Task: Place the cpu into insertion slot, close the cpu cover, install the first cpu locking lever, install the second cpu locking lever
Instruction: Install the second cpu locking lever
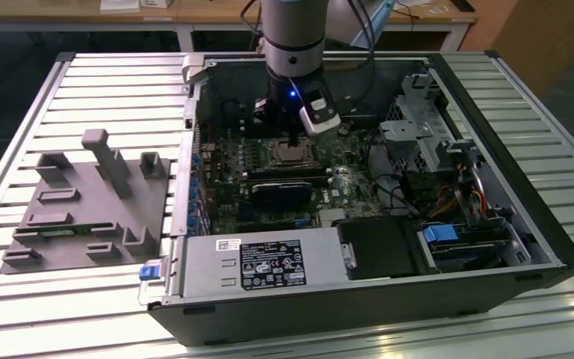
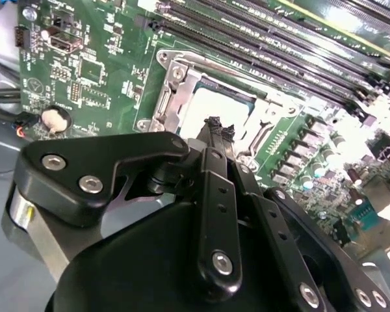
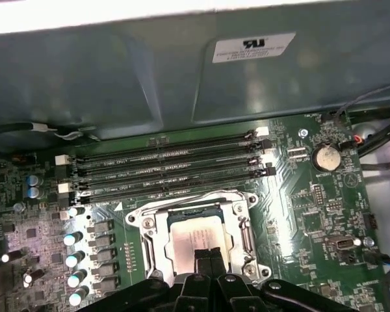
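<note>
The cpu point(image 3: 196, 233) lies flat in the insertion slot point(image 3: 244, 242), its dull silver top showing in both wrist views point(image 2: 211, 107). The cpu cover point(image 3: 155, 244), a thin silver frame, lies down around the chip's edges point(image 2: 171, 97). My gripper point(image 3: 210, 255) hangs just above the chip's near edge, its black fingertips point(image 2: 213, 123) pressed together with nothing between them. In the exterior view the gripper point(image 1: 292, 139) stands upright over the socket point(image 1: 289, 155) inside the open computer case. The locking levers lie down alongside the frame.
Long black memory slots point(image 3: 169, 172) run beside the socket, with a row of capacitors point(image 3: 75, 260) on another side. A black heatsink block point(image 1: 282, 193), the power supply point(image 1: 257, 265) and the drive bays point(image 1: 436, 142) crowd the case. A grey fixture point(image 1: 87, 202) sits outside on the slatted table.
</note>
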